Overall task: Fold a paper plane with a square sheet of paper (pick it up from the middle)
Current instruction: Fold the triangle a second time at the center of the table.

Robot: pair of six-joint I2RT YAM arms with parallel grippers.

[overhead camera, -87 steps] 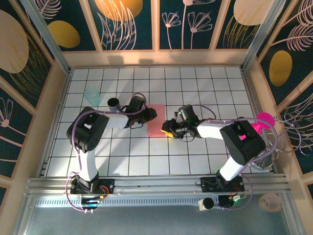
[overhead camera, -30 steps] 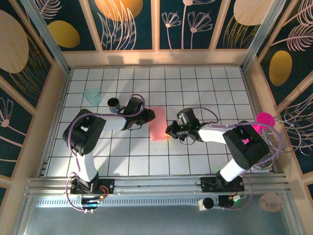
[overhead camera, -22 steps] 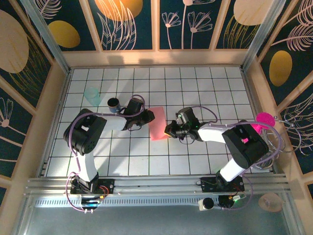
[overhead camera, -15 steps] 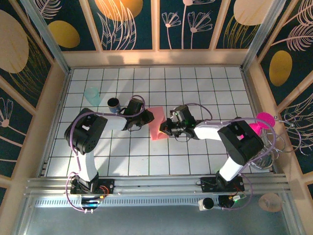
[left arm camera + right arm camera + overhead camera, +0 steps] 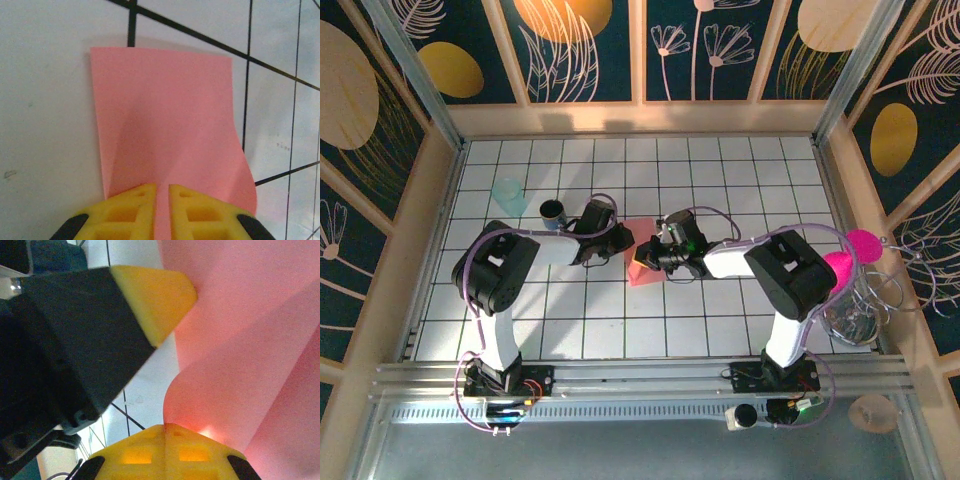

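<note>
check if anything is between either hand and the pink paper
Nothing visible stands between them. The right hand is shut on the paper, and the left hand is slightly open over an edge of it.

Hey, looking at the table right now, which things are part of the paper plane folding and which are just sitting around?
In the job:
square sheet of paper
left gripper, slightly open over one edge of it
right gripper, shut on the opposite edge

Just lying about:
teal cup
dark cup
magenta disc
</note>
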